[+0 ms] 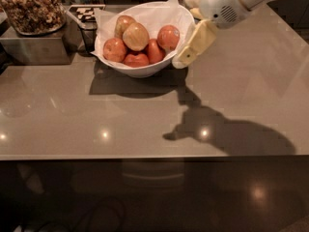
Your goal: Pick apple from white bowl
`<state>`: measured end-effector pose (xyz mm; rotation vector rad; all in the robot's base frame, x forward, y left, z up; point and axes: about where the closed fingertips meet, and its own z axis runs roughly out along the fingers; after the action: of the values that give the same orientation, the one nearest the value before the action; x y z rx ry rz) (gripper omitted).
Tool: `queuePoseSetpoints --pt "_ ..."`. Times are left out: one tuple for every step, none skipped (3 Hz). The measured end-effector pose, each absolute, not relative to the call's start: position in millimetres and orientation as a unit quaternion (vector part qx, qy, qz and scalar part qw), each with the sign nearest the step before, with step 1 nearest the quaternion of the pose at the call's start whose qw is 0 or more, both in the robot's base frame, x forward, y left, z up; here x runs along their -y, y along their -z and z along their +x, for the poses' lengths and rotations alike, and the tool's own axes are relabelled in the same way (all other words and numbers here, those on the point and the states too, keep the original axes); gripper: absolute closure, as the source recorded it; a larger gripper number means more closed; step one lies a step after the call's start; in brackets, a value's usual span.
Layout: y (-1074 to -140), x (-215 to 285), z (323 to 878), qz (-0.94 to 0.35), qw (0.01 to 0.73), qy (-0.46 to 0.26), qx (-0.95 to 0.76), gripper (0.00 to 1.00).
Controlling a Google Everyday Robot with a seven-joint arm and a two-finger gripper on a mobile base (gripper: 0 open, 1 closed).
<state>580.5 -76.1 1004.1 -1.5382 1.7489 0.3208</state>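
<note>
The white bowl (147,71) stands at the back of the grey counter, lined with crinkled white paper. The palest apple (135,36), yellowish-tan, lies on top of the pile near the bowl's middle. Redder apples (168,36) lie around it, and a half-yellow apple (123,24) lies behind it. My gripper (187,56) is cream-coloured and hangs from the white arm head (219,6). It points down and to the left, just outside the bowl's right rim, level with the rim. It holds nothing that I can see.
A clear jar of brown dried pieces (30,7) sits on a grey box (36,50) at the back left. A checkered marker (87,12) stands to the left of the bowl. The arm's shadow (217,132) falls on the counter. The counter's front edge (154,157) runs across.
</note>
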Motion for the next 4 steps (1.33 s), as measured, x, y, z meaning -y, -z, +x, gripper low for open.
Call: queuePoseSetpoints --pt "-1003.2 73.7 581.0 -0.605 0.384 -0.127 -0.685 0.0" --pt "-1004.3 76.2 575.0 -0.594 0.395 -0.122 -0.69 0.0" --pt "-1010.9 86.8 593.3 -0.553 0.436 -0.113 -0.701 0.0" --pt "-1025.0 91.5 628.2 -0.507 0.493 -0.1 -0.7 0.0"
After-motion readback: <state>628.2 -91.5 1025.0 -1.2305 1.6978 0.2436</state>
